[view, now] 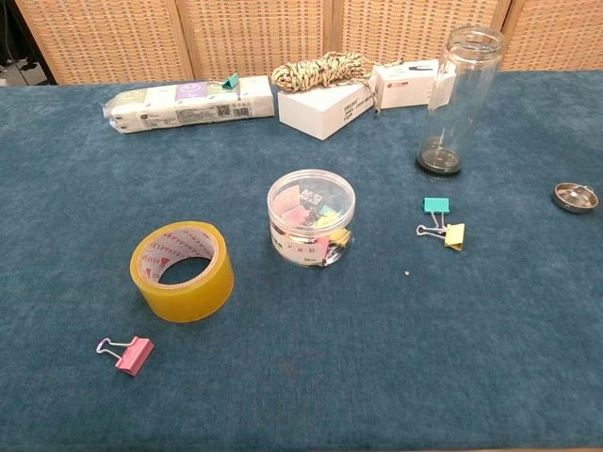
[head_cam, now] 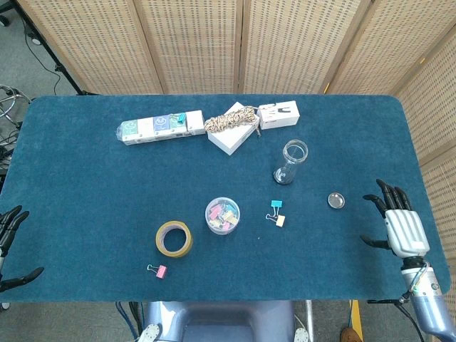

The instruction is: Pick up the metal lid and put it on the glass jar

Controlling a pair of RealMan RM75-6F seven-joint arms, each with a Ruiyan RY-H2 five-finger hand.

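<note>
A small round metal lid [head_cam: 337, 200] [view: 575, 197] lies flat on the blue cloth, right of centre. The tall clear glass jar [head_cam: 291, 162] [view: 459, 99] stands upright and uncovered, up and to the left of the lid. My right hand [head_cam: 400, 221] hovers over the table's right part, fingers spread and empty, a short way right of the lid. Only the dark fingertips of my left hand [head_cam: 11, 239] show at the left edge of the head view, spread apart and holding nothing. Neither hand shows in the chest view.
A yellow tape roll [head_cam: 174, 239], a plastic tub of clips [head_cam: 223, 215], loose binder clips [head_cam: 276, 212] and a pink clip [head_cam: 157, 271] lie near the front. Along the back sit a long packet [head_cam: 160, 127], a white box with rope [head_cam: 231, 122] and another small box [head_cam: 278, 115].
</note>
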